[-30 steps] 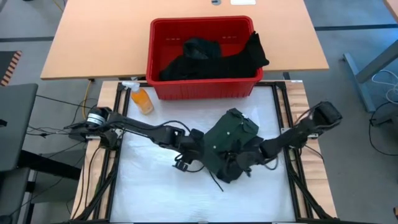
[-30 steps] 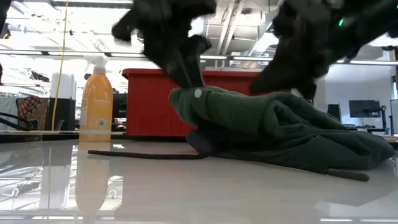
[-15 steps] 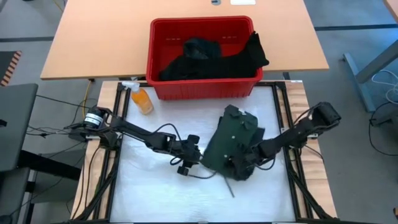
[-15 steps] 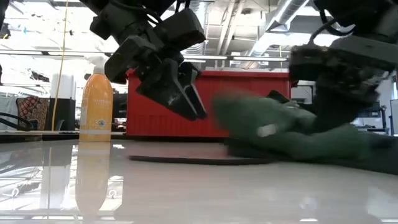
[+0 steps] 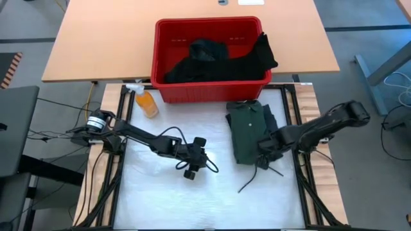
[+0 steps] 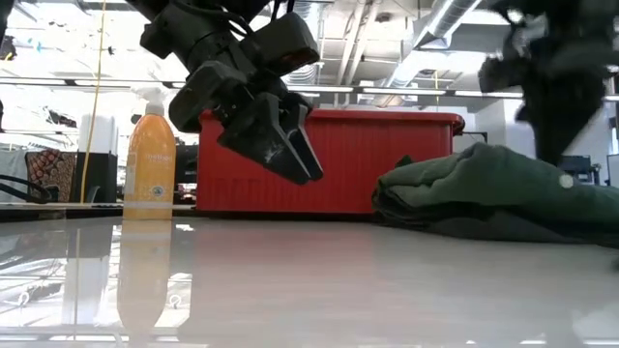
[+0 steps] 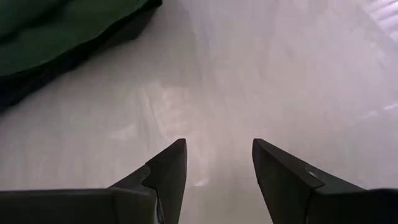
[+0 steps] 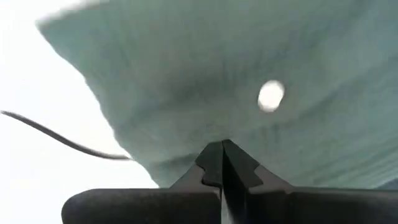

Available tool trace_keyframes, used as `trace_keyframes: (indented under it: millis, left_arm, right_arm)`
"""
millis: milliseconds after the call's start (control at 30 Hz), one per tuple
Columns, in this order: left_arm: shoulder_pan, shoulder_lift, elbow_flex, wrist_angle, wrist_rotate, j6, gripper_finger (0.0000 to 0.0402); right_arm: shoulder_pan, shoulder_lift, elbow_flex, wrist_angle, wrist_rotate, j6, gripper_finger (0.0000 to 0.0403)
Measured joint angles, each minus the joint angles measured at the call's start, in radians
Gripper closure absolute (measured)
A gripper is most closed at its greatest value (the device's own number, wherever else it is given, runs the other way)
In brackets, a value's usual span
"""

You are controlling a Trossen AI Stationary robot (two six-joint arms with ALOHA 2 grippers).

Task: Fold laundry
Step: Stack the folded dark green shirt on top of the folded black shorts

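A dark green garment, folded into a long bundle, lies on the white table's right half, with a darker layer point(image 6: 455, 227) under it. A black cord point(image 5: 253, 181) trails from its near end. My right gripper point(image 5: 263, 155) is shut at the garment's near end, beside a white button point(image 8: 271, 95). My left gripper point(image 5: 192, 171) hangs open just above the table's middle, left of the garment, with bare table between its fingers point(image 7: 217, 155). My right gripper has its shut tips on the green cloth at the garment's near end point(image 8: 214, 134), coming steeply from above. Creases in the cloth run toward the tips; how many layers lie between them is hidden by the fingers. The garment rests on the table.
A red plastic basket point(image 5: 209, 90) with black garments point(image 5: 212, 58) stands at the table's far edge; one garment hangs over its right rim. An orange spray bottle point(image 5: 146, 102) stands left of it. Bare white table point(image 5: 154, 199) lies toward the near and left edges.
My right gripper has swung toward the table's right edge and tipped steeply down, drawing the green garment with it from the middle. The garment has turned about and now lies flatter, lengthwise near-to-far. My left gripper has sunk a little and now stands apart from the garment.
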Motion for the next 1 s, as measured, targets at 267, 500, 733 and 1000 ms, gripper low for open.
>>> trace_keyframes:
  millis: [267,500,733,1000]
  left_arm:
    - [0.000,-0.016,0.000,-0.003,-0.030,0.004,0.0230]
    - [-0.008,-0.023,0.000,-0.001,-0.029,-0.056,0.0230]
    - [-0.043,-0.070,0.000,-0.105,-0.072,-0.090,0.0230]
    - [-0.057,-0.178,0.000,-0.188,-0.185,-0.092,0.0230]
  right_arm:
    - [-0.038,-0.022,0.131,0.101,0.186,0.003,0.0383]
    - [-0.143,0.146,0.010,0.270,0.187,-0.036,0.0383]
    - [-0.235,0.158,-0.229,0.490,0.123,-0.003,0.0383]
    - [-0.252,0.053,-0.282,0.399,0.098,-0.015,0.0383]
